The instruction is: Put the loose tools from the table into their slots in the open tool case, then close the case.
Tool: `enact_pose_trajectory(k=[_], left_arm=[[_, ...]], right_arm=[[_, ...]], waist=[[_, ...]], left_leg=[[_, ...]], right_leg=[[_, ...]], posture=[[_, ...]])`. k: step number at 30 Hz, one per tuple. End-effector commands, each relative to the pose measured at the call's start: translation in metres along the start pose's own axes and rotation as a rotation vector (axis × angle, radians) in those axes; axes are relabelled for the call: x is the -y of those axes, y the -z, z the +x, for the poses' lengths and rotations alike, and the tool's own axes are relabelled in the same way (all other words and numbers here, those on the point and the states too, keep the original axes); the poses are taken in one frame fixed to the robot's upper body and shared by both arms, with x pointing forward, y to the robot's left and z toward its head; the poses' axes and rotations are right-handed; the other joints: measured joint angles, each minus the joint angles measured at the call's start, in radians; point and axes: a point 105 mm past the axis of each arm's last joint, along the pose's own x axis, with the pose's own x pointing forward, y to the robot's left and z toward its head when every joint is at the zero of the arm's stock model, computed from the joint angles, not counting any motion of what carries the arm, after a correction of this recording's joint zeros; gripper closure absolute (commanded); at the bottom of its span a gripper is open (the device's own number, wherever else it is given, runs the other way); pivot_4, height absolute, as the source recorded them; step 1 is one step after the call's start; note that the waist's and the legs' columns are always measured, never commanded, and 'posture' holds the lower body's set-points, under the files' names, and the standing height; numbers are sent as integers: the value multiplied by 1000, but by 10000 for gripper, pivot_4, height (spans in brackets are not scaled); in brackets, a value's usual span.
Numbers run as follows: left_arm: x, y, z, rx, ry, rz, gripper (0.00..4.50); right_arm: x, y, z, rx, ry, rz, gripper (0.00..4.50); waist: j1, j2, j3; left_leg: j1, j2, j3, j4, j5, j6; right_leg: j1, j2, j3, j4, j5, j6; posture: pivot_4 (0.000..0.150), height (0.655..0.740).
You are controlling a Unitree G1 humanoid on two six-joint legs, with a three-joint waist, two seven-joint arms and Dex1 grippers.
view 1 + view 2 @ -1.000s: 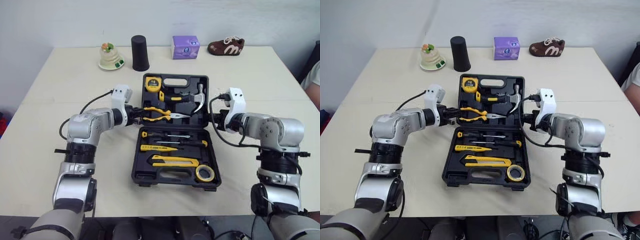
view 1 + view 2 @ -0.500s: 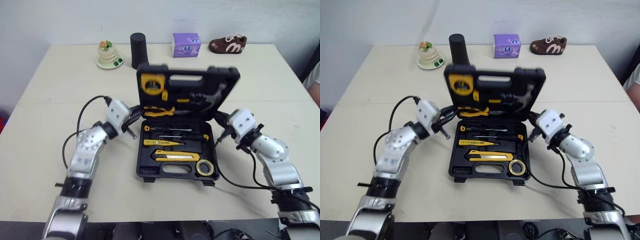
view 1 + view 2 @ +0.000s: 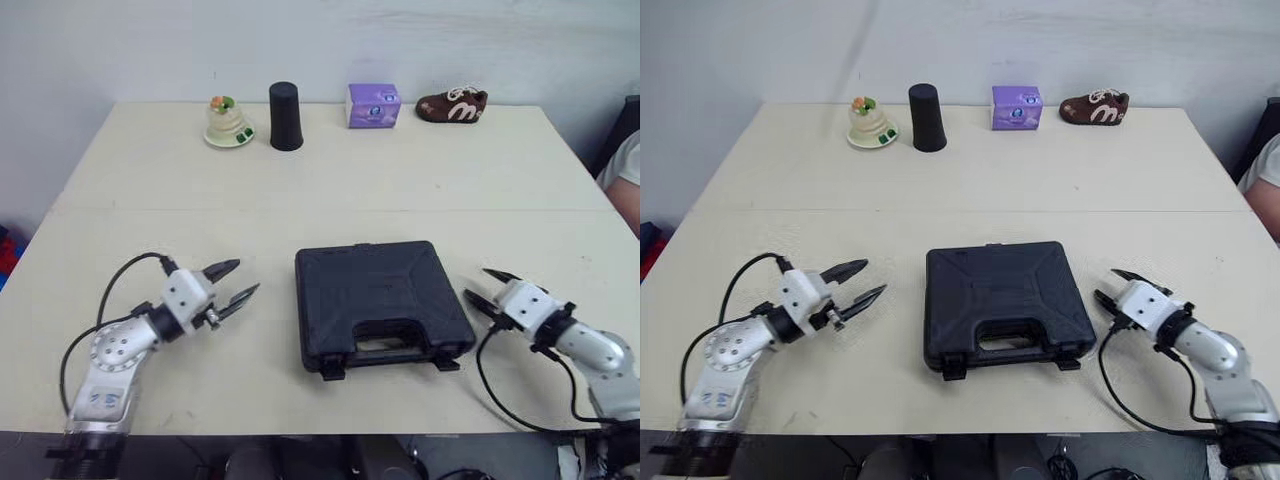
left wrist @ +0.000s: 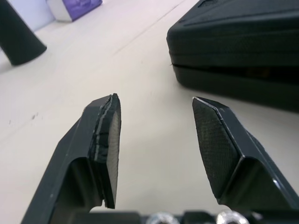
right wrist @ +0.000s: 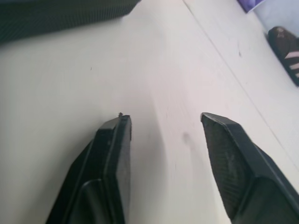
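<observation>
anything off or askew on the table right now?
Nothing spilled or damaged. The tool case lies flat, lid down but not fully shut, between the open left gripper and right gripper. Its two front latches jut out, not snapped.

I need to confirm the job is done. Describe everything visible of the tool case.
The tool case is black moulded plastic, not fully shut, lying flat on the table, lid up. A handle cut-out and two latch tabs sit at its near edge, not fastened. The left gripper and right gripper, both open, flank it without touching.
</observation>
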Motion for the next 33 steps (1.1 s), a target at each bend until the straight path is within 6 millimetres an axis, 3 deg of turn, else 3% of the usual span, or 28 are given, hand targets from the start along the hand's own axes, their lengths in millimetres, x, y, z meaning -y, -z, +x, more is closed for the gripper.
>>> enact_pose_trajectory(k=[1, 3, 6, 9, 10, 13, 16, 20, 25, 33], left_arm=[[-26, 5, -38, -81, -39, -120, 19074], [-32, 2, -27, -68, -31, -135, 19074], [-40, -2, -7, -59, -10, -153, 19074], [-39, -6, 30, -60, 83, -194, 28785], [-39, -7, 40, -58, 101, -192, 30036], [-38, -6, 69, -78, 142, -212, 43053], [-32, -4, 92, -102, 206, -219, 44231], [-19, 1, 115, -103, 330, -219, 44231], [-13, 7, 123, -91, 402, -257, 44231], [-19, 16, 99, -89, 419, -240, 44231]], right_arm=[[12, -6, -52, -6, -57, 201, 21384], [-1, -7, -67, -38, -141, 289, 21384], [-21, -10, -86, -92, -250, 402, 28652], [-59, -13, -102, -171, -432, 457, 43988], [-68, -13, -105, -187, -472, 462, 44696], [-84, -21, -102, -179, -515, 496, 45000], [-94, -28, -95, -160, -536, 506, 45000], [-93, -33, -75, -117, -498, 477, 45000], [-86, -31, -53, -84, -460, 431, 45000], [-47, -28, -10, -23, -302, 381, 45000]], waist=[[-3, 0, 1], [-1, 0, 1], [12, 2, 2], [22, 1, 1], [26, 1, 1], [34, 1, 1], [33, -1, 0], [26, -4, 0], [13, -11, 0], [-1, -14, 0]], left_leg=[[0, -1, 0, 0, 0, 1], [-1, 0, -3, -1, -1, 0], [-3, 0, -12, -2, -1, -1], [-4, -1, -14, -2, -1, -1], [-4, -1, -14, -2, -1, -1], [-5, -2, -15, -1, -1, -1], [-7, -5, -15, 0, -2, -1], [-7, -2, -14, 0, -3, -3], [-6, 1, -14, 1, -4, -7], [-3, -1, -15, 2, -2, -3]], right_leg=[[0, 0, 0, -1, 0, 0], [2, 0, -1, -3, 0, 0], [5, 0, -3, -7, -1, -1], [5, 0, -4, -8, 0, 0], [5, 0, -4, -9, 0, 0], [5, 0, -5, -9, 0, 0], [5, 2, -6, -11, 1, 1], [3, 5, -6, -12, 1, 1], [2, 16, -5, -10, 0, -1], [2, 13, -3, -11, 8, -3]], posture=[[1500, 7400], [1500, 7400], [1500, 7400], [1500, 7400], [1500, 7400], [1500, 7400], [1500, 7400], [1500, 7400], [1500, 7400], [1500, 7400]])
